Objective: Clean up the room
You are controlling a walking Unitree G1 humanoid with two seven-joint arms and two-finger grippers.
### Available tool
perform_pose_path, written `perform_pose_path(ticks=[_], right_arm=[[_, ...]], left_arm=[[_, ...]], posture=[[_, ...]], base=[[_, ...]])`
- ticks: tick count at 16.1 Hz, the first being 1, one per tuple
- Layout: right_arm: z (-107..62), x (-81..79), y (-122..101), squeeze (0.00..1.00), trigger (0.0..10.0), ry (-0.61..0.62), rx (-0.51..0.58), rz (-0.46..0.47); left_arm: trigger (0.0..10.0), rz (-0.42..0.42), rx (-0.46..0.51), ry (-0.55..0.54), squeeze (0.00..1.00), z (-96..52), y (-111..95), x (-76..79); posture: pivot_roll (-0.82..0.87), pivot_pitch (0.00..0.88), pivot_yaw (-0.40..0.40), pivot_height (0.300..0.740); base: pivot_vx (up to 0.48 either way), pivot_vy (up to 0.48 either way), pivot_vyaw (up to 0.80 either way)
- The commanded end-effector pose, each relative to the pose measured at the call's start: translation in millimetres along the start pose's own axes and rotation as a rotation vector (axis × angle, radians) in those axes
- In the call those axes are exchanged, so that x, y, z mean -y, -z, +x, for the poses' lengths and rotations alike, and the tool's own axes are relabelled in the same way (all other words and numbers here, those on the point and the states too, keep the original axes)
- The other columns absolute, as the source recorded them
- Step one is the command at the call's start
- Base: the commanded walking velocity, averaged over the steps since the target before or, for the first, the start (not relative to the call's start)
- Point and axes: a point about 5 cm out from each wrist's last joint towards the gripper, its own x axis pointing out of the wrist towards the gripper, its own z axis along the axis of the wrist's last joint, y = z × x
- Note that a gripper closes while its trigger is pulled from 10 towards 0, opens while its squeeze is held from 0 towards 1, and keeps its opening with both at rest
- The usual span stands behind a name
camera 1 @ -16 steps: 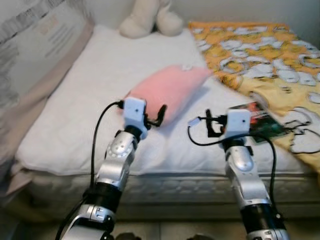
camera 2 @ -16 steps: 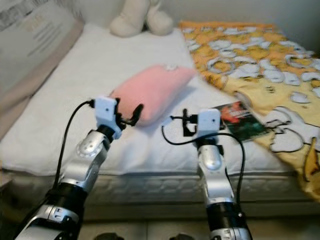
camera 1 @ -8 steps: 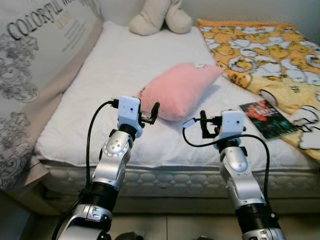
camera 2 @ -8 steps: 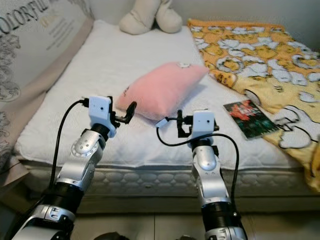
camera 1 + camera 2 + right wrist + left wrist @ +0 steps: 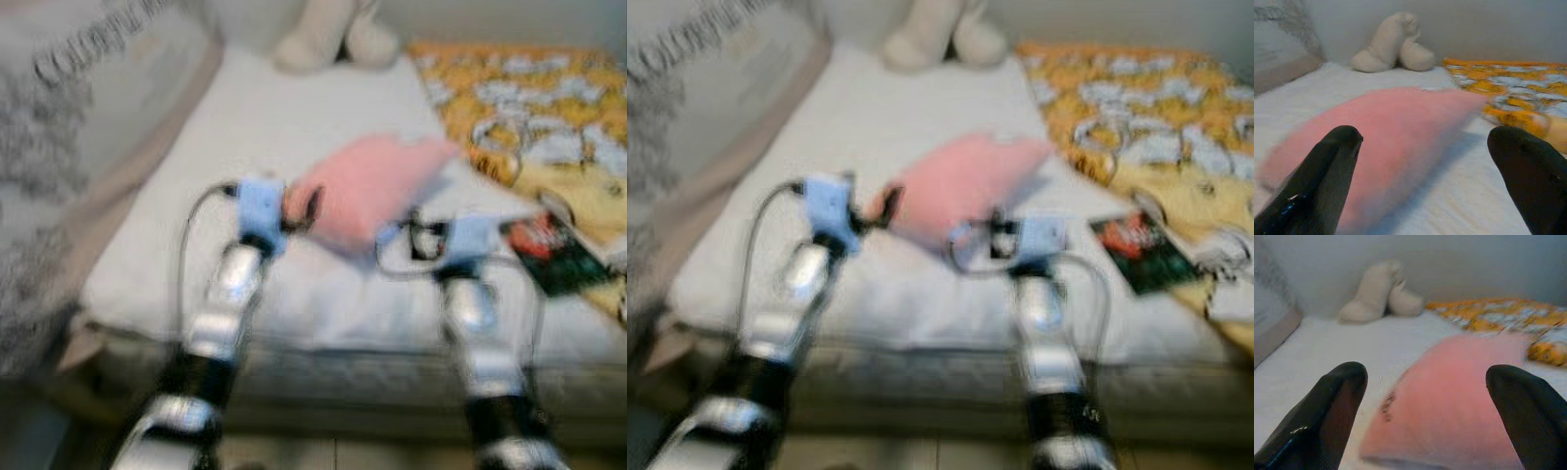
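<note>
Both jaws released, fingers spread wide: left gripper [image 5: 312,204] hovers just at the near left end of the pink pillow [image 5: 377,186], right gripper [image 5: 416,235] just off its near right edge, neither touching as far as the blur shows. Pillow lies mid-bed on the white mattress [image 5: 245,127], a dark book [image 5: 554,255] near it to the right, partly on the yellow patterned blanket [image 5: 529,108]. Cream plush toy [image 5: 1378,291] sits at the far end against the wall, printed cushion [image 5: 69,137] leans along the left side; eye views blurred.

pink pillow [image 5: 367,188], flat on white mattress [image 5: 225,157]
</note>
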Motion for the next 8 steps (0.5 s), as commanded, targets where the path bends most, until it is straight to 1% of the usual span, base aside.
perform_pose_path(ticks=[1,4,5,6,7,8], right_arm=[[-0.4,15.8,0.7,0.0,10.0,0.042,-0.002,-0.017],[0.6,17.8,0.6,0.0,10.0,0.044,-0.006,-0.014],[0.7,18.2,0.9,0.0,10.0,0.046,-0.011,-0.008],[0.9,19.8,2.2,0.0,10.0,0.057,-0.032,0.037],[1.9,21.7,5.3,0.0,10.0,0.067,-0.067,0.103],[3.8,23.2,8.2,0.0,10.0,0.066,-0.097,0.144]], left_arm=[[10.0,-0.02,0.028,0.035,0.0,5.5,-8.1,13.8],[10.0,-0.025,0.026,0.025,0.0,7.2,-10.3,13.8],[10.0,-0.029,0.024,0.02,0.0,7.5,-10.6,13.4],[10.0,-0.02,0.013,-0.007,0.0,13.6,-15.0,7.4],[10.0,0.001,0.014,-0.033,0.0,21.6,-22.9,-1.8],[10.0,0.024,0.003,-0.052,0.0,28.2,-27.8,-10.5]], posture=[[-0.03,0.0,0.023,0.727],[-0.03,0.0,0.025,0.727],[-0.03,0.0,0.025,0.727],[-0.03,0.0,0.025,0.727],[-0.03,0.0,0.027,0.727],[-0.03,0.0,0.03,0.727]], base=[[0.461,0.0,0.0],[0.458,0.0,0.0],[0.0,0.0,0.0],[0.0,0.0,0.0],[0.0,0.0,0.0],[0.0,0.0,0.0]])
